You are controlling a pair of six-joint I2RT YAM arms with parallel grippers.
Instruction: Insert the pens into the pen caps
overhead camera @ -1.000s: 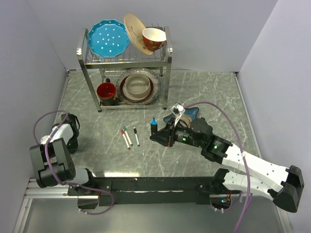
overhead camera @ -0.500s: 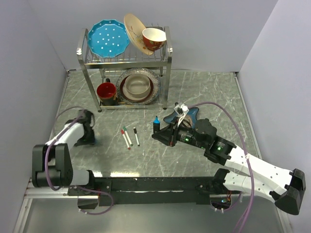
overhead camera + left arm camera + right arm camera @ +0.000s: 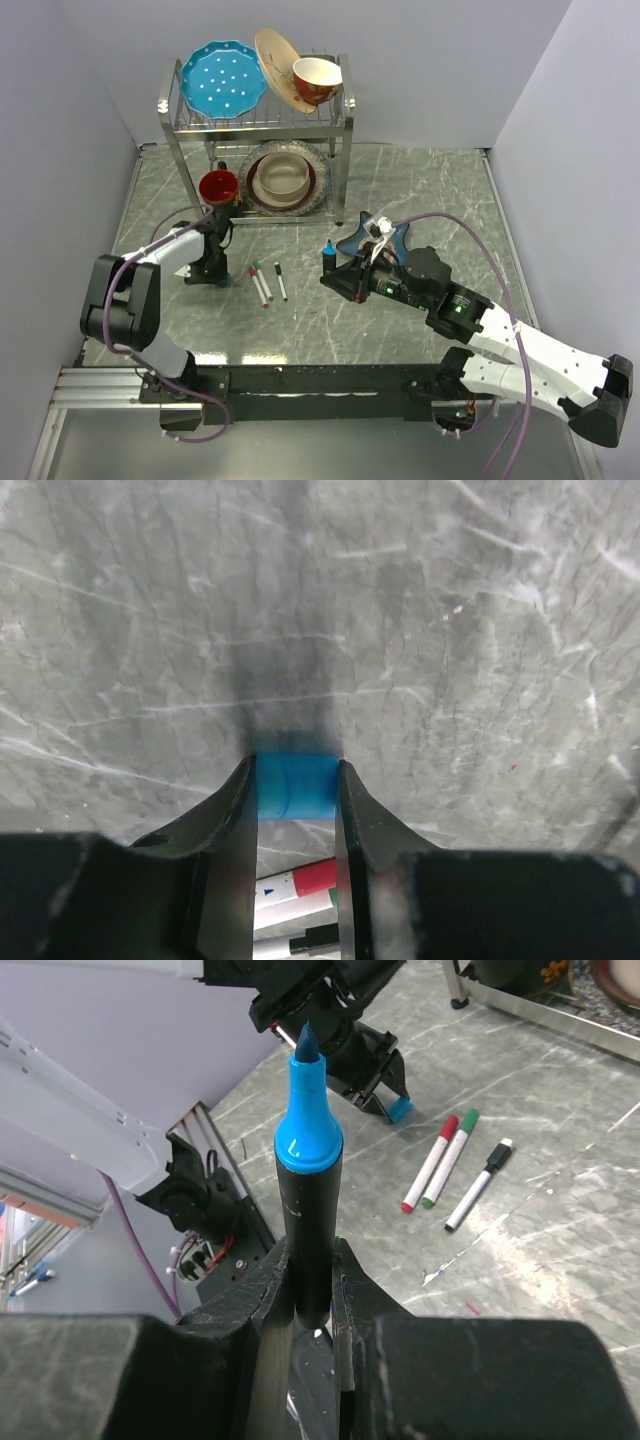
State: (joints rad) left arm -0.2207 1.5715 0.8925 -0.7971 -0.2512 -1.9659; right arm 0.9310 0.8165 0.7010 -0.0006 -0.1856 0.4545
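Top view: a grey, marble-patterned table [image 3: 430, 190] with pale veins sits between plain lilac walls. At the back stands a shiny wire dish rack [image 3: 255, 125] holding plates, bowls and a red mug. In front of the rack, three slim white-barrelled pens lie close together on the stone: a red-ended pen [image 3: 258, 285], a green-ended pen [image 3: 266, 279] and a black-ended pen [image 3: 281, 282]. Just left of them, the left gripper [image 3: 222, 278] is low over the table, pinching a tiny blue cap [image 3: 231, 283]. Right of the pens, the right gripper [image 3: 332, 274] clamps a short dark marker [image 3: 327, 258], which stands upright with its blue tip on top.

Left wrist view: two matte black fingers [image 3: 232, 810] are drawn in tight on the blue cap [image 3: 295, 787], a smooth, squarish piece of plastic. It is held at the fingertips just above the veined tabletop. Below it the red-ended pen [image 3: 300, 880] and black-ended pen [image 3: 300, 942] show between the fingers.

Right wrist view: the black fingers [image 3: 270, 1290] are closed hard on the lower barrel of the dark marker [image 3: 310, 1210]. The barrel is thick and glossy, topped by a bright blue cone tapering to a darker point. Beyond it the three pens lie side by side, and the left gripper [image 3: 385, 1095] holds the blue cap [image 3: 399, 1110] close to the table.
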